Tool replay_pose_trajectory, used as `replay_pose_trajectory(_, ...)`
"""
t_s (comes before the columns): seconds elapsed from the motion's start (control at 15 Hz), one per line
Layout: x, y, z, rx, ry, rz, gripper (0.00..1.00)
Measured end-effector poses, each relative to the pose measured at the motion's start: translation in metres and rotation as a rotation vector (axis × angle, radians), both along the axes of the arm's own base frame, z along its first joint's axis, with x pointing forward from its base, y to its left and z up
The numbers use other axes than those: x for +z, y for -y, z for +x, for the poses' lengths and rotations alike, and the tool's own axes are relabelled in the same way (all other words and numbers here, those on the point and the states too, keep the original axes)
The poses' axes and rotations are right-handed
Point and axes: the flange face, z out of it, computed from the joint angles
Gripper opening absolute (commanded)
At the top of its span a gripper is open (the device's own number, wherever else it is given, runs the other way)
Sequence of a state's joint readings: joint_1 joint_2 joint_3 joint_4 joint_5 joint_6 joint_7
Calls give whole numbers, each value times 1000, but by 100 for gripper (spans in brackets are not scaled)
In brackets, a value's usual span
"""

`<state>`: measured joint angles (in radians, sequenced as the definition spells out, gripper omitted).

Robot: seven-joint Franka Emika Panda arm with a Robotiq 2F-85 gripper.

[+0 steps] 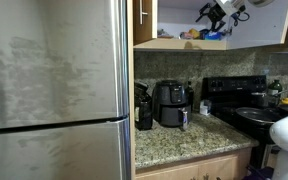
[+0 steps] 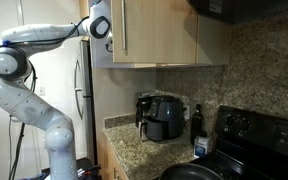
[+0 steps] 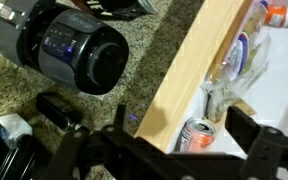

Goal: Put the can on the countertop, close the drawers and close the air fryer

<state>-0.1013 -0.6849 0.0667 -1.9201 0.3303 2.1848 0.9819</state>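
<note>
Nearest the wrist camera, the gripper (image 3: 189, 152) shows as 2 dark fingers (image 3: 256, 140) spread wide along the bottom of the frame, holding nothing. Between them and slightly beyond sits the can (image 3: 196, 135), upright with its silver top facing the lens. It rests on the white shelf (image 3: 279, 95) of an open upper cabinet, just inside the wooden front edge (image 3: 194, 70). Clear plastic packaging (image 3: 234, 65) lies farther back on the same shelf.

Far below, to the left of the shelf edge, the wrist view looks down on the black air fryer (image 3: 69, 50) standing on the speckled granite countertop (image 3: 134, 60).

In an exterior view, the gripper (image 1: 219, 12) is high up inside the open cabinet, above the air fryer (image 1: 172, 103) and the countertop (image 1: 199, 135), with a large steel fridge (image 1: 54, 90) near and to the left. In an exterior view, the white robot arm (image 2: 44, 35) reaches up and across to the cabinet (image 2: 164, 30).

Judged from this, the task is at its start. The can is not yet gripped or moved to the countertop. The air fryer looks partly open, its basket pulled out a little, though that is not certain. No drawer can be clearly seen, so whether any are open cannot be told.
</note>
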Motion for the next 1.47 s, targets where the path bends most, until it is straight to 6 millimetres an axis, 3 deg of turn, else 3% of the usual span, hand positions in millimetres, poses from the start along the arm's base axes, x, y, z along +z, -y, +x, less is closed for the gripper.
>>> replay_pose_trajectory(0.2, 35, 10, 30, -88, 17, 127, 100)
replay_pose_trajectory(0.33, 41, 13, 42, -104, 18, 150, 100)
replay_pose_trajectory(0.67, 37, 24, 56, -145, -1, 162, 100)
replay_pose_trajectory(0.93, 39, 60, 101, -225, -22, 239, 100)
replay_pose_trajectory(1.13, 38, 72, 134, -257, -42, 274, 100)
replay_pose_trajectory(1.47, 32, 73, 147, -265, -51, 260, 100)
